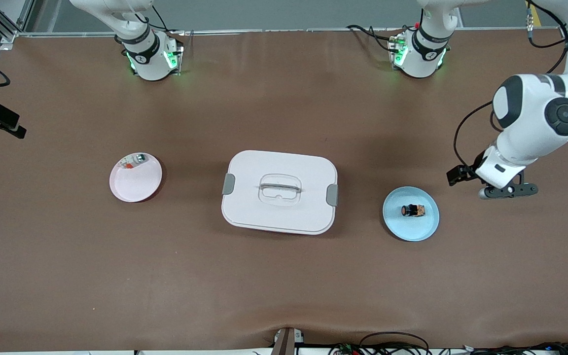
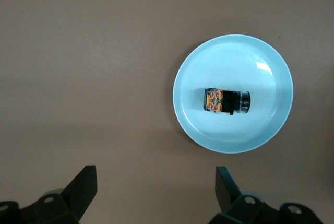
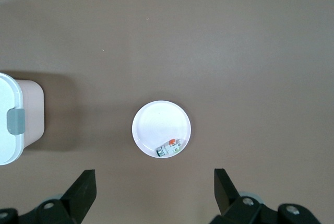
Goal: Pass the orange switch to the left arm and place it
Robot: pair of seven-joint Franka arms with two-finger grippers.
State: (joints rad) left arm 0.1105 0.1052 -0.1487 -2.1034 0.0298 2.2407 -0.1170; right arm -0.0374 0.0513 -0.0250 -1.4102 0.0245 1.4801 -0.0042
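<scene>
1. Task status: we judge the transfer done and the switch set down. The orange switch (image 1: 413, 210) lies on its side at the centre of the blue plate (image 1: 424, 231), now held by neither arm.

2. Left gripper (image 1: 507, 190): it hangs in the air over bare table at about 2 o'clock from the blue plate, just off its rim. In the left wrist view its two fingers (image 2: 83, 187) stand wide apart with nothing between them, and the switch (image 2: 226, 101) on its plate (image 2: 261, 67) shows ahead of the open jaws.

3. Right gripper (image 3: 154, 195): we find it at the far left edge of the front view, and place it also from its own wrist view, high above the pink plate (image 3: 156, 122). Jaws wide, empty. This arm appears to wait.

4. Box (image 1: 279, 191): white, lid on, grey clips at both ends, clear recessed handle. It sits mid-table, at 9 o'clock from the blue plate and directly between the two plates. We judge it the one obstacle: any straight carry across the table crosses it.

5. Pink plate (image 1: 136, 180): at 9 o'clock from the box, toward the right arm's end. It holds a small whitish part with green and red bits (image 1: 133, 159) against its rim at 12 o'clock; not the task's item.

6. Remaining, in our judgement: the left gripper has only to draw back, leaving the switch on the blue plate.
</scene>
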